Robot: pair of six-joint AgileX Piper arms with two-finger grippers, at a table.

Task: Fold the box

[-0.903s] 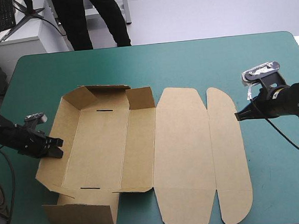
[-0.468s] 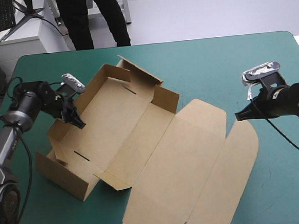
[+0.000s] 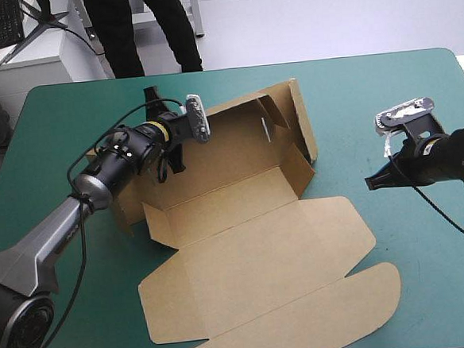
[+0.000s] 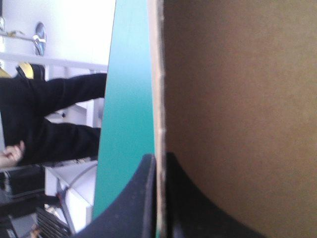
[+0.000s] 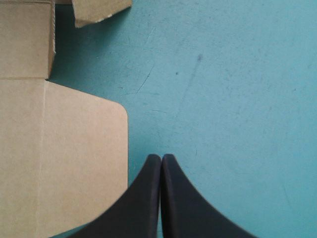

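Box position: the brown box (image 3: 231, 154) is sitting mid-bench (image 3: 401, 90), turned askew. Its tray part with raised walls is lying toward the far side, and the lid (image 3: 253, 244) is sprawling flat toward the near edge.
Left hand: the left hand (image 4: 159, 161) is pinching a tray wall at the box's far-left end, its black fingers all but closed with the board edge between them.
Right hand: the right hand (image 5: 161, 158) is waiting at the right, just off the lid's right edge, its fingers pressed together on nothing.
Handling: the board is looking light and stiff, probably bending only at its creases and sliding easily; a wall's free edge seems the best hold.
Left wrist view: it is showing the pinch itself, which the high view is hiding behind the wrist.
High view: it is giving the whole layout, while the right wrist view is catching the lid's rounded corner and a bit of the tray with a flap.
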